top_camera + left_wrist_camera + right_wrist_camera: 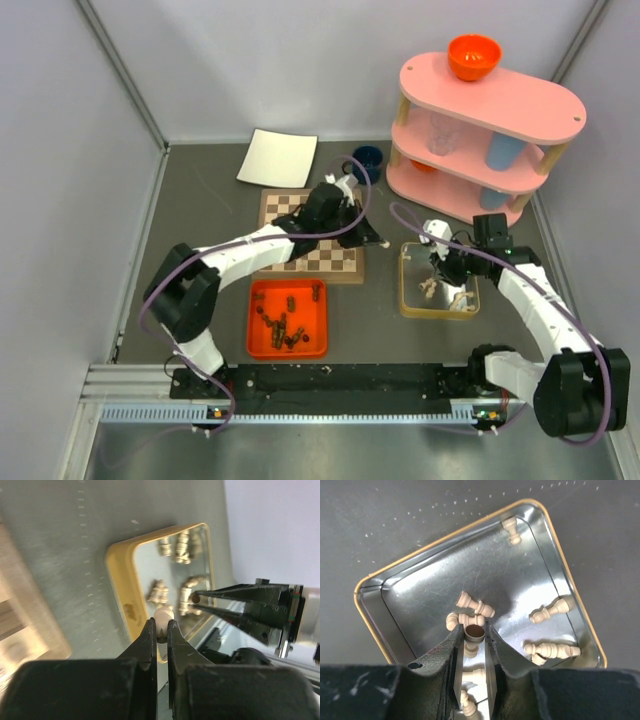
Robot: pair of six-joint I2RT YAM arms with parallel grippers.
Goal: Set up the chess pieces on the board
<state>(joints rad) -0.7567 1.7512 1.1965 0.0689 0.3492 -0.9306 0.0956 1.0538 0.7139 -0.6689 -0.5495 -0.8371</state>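
Reaching across the board (325, 262) in the overhead view, the left arm ends just past the board's right edge, where the left gripper (161, 625) holds a pale chessman. The left wrist camera also shows that pincer squeezed narrow on a round-headed pale chessman (163, 614), held near the corner of a yellow-rimmed tin tray (420, 595). The right wrist camera looks straight down into that tray. There the right gripper (474, 627) stands narrow, pinching a dark-bottomed pale piece (475, 632) with its base turned toward the lens, while other pale chessmen (552, 609) lie on their sides around it. The left wrist view catches the same grip from the side. Only the overhead view shows the red tray (288, 353) just in front of the board, with dark chessmen (282, 325) heaped inside. A small mark (132, 611) on the tin's rim is too blurred to read.
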